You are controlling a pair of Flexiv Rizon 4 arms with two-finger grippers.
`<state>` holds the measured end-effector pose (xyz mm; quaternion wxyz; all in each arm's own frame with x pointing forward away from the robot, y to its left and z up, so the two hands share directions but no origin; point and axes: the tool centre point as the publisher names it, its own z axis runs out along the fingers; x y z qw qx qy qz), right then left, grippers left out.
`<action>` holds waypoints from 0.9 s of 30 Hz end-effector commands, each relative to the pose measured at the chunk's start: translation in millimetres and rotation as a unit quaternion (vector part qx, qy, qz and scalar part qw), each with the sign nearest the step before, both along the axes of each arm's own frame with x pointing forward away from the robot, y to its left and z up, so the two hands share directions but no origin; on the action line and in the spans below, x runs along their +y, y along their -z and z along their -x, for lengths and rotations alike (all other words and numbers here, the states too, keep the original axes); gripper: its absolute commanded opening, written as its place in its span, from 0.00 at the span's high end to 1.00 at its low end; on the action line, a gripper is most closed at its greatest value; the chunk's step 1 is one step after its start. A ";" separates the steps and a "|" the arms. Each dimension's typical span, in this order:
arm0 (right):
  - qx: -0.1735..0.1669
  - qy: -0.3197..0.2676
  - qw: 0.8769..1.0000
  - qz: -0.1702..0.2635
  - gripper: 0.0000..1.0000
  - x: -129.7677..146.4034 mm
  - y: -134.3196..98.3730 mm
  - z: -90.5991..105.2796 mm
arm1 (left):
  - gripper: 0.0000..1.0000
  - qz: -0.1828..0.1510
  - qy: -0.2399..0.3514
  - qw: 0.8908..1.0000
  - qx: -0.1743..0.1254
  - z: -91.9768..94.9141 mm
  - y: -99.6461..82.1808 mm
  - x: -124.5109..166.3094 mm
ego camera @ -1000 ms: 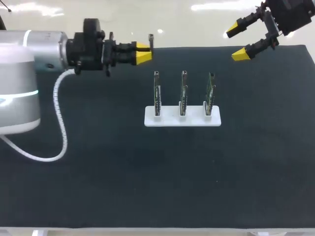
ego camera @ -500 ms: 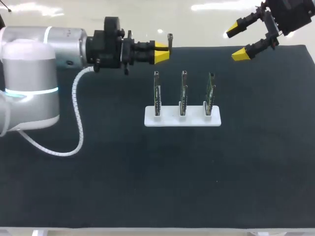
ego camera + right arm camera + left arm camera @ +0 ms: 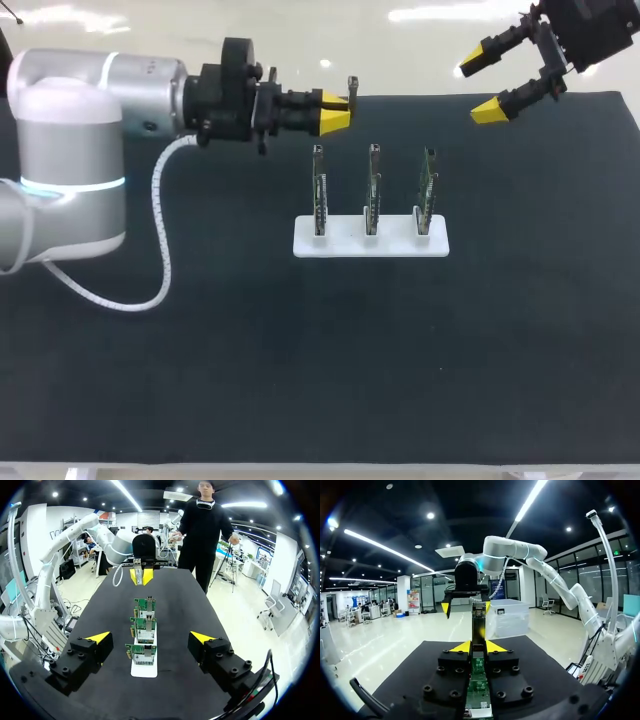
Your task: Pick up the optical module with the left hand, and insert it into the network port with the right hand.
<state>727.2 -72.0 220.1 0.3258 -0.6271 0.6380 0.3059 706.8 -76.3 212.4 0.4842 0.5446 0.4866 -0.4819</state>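
Optical module (image 3: 479, 621), pinched in left tool (image 3: 338, 110)

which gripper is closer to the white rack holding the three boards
Left. The left gripper, shut on the optical module, hangs just behind the white rack's left end; the right gripper, open, sits farther off beyond its right end.

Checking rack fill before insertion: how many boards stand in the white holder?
3 boards upright in the white holder: left slot, middle slot, right slot. None looks hidden. The left gripper holds a separate optical module.
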 end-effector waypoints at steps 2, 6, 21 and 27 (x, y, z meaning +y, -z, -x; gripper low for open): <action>0.000 0.000 1.000 0.000 0.00 0.4 -0.1 -0.3 | 1.00 -0.001 0.003 1.000 0.000 -3.6 1.1 -1.5; 0.000 0.000 1.000 0.000 0.00 0.4 -0.1 -0.3 | 1.00 -0.001 0.003 1.000 0.000 -3.6 1.1 -1.5; 0.012 -0.002 1.000 -0.005 0.00 8.8 -8.9 -3.0 | 1.00 -0.001 0.003 1.000 0.000 -3.6 1.1 -1.5; 0.017 0.007 0.999 -0.032 0.00 38.9 -15.5 -10.3 | 1.00 -0.001 0.003 1.000 0.000 -3.6 1.1 -1.5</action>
